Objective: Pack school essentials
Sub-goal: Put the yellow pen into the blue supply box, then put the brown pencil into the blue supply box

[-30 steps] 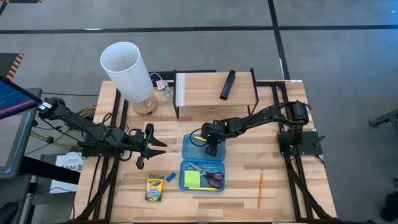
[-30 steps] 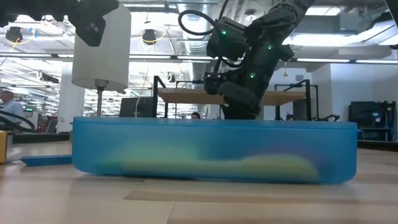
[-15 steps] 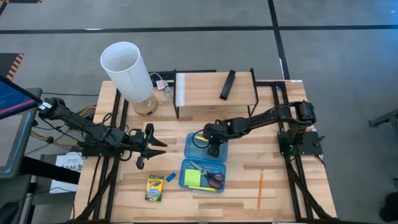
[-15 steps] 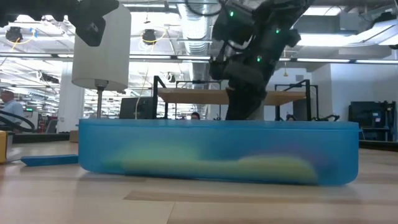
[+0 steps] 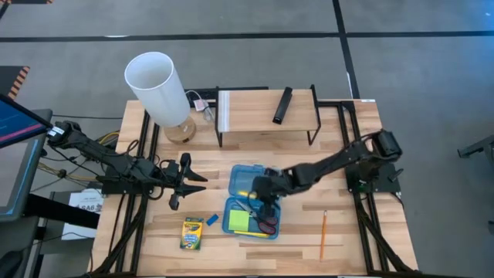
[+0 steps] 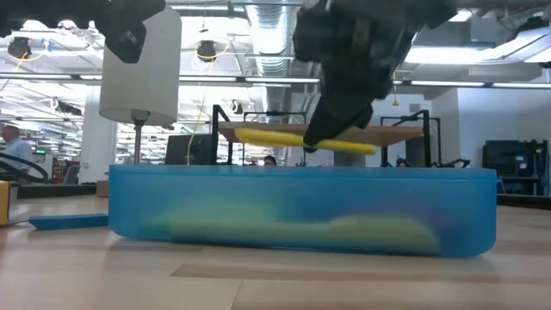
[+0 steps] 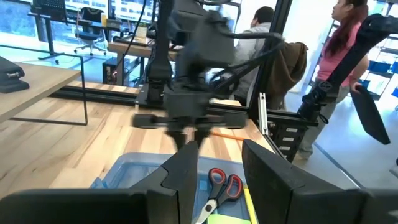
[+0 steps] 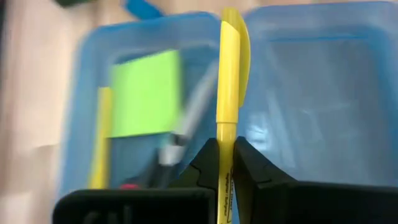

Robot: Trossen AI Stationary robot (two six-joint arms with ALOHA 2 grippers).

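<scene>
My right gripper (image 5: 261, 198) hangs over the open blue box (image 5: 231, 179), shut on a yellow stick (image 8: 228, 74); the low view shows that stick (image 6: 275, 138) just above the box rim. The near half (image 5: 227, 225) holds the green sticky-note pad (image 5: 238, 222), the red-handled scissors (image 5: 267, 224) and another yellow stick (image 8: 99, 149). The crayon box (image 5: 192, 232), blue eraser (image 5: 212, 220) and orange pencil (image 5: 323, 234) lie flat on the table. My left gripper (image 5: 189, 181) waits open, left of the box. My right gripper pinches the yellow stick between its two fingers (image 8: 208, 155), part-way along its length (image 8: 227, 127). The fingers come from above and lie across the stick. It is lifted clear and roughly level, over the box (image 8: 298, 93).
A white-shaded lamp (image 5: 158, 86) stands at the far left. A wooden shelf (image 5: 266, 108) at the far edge carries a black bar (image 5: 282, 105). Bare wood lies right of the box, around the pencil. People stand in the room behind (image 7: 264, 37).
My right gripper has dipped into the far half of the box, come up with the yellow stick, and moved toward the table's near edge. The stick is now lifted clear above the rim.
</scene>
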